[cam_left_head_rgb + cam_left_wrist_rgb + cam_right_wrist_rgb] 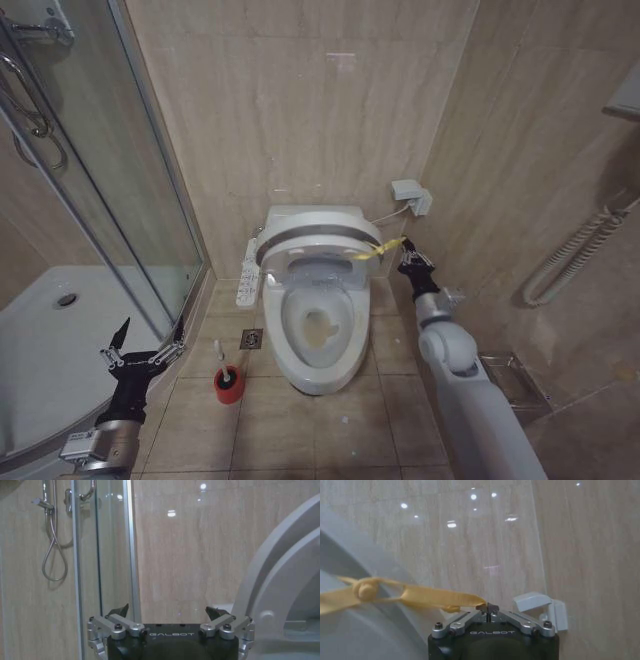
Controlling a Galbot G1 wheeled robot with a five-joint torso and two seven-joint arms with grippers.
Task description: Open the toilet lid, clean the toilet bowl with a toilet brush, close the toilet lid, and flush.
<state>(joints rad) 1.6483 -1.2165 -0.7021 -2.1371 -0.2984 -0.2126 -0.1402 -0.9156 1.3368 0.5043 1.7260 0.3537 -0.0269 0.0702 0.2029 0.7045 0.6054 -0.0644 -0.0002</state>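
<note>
The toilet lid (318, 234) was a glossy white plastic oval, raised about halfway and tilted back toward the beige stone-patterned wall tiles (300, 100), with the ring-shaped seat (318, 262) showing under its front edge. A flat yellow ribbon loop (380, 249) was knotted at the lid's right edge and ran taut to the right hand (408, 250), whose dark fingers were closed together on the ribbon's end; in the right wrist view the fingertips met with the ribbon (430, 598) pinched between them, its knot (366, 588) sitting against the lid's smooth grey-white curve. The right arm (465, 375), a pale jointed tube, reached forward and up from the lower right, beside the toilet and near the side wall. Below the lid, the toilet bowl (318, 335) was a smooth white ceramic oval on a pedestal, its inner basin marked with a yellowish stain. On the tiled floor (300, 430) just left of the bowl stood the toilet brush (217, 350), a thin white stick rising from a short round red holder cup (228, 384). The left hand (146, 337) hung low at the lower left, near the curved glass shower door (100, 180), its two black pointed fingers spread wide apart and holding nothing; its metal linkages showed in the left wrist view (171, 613), facing the wall.
</note>
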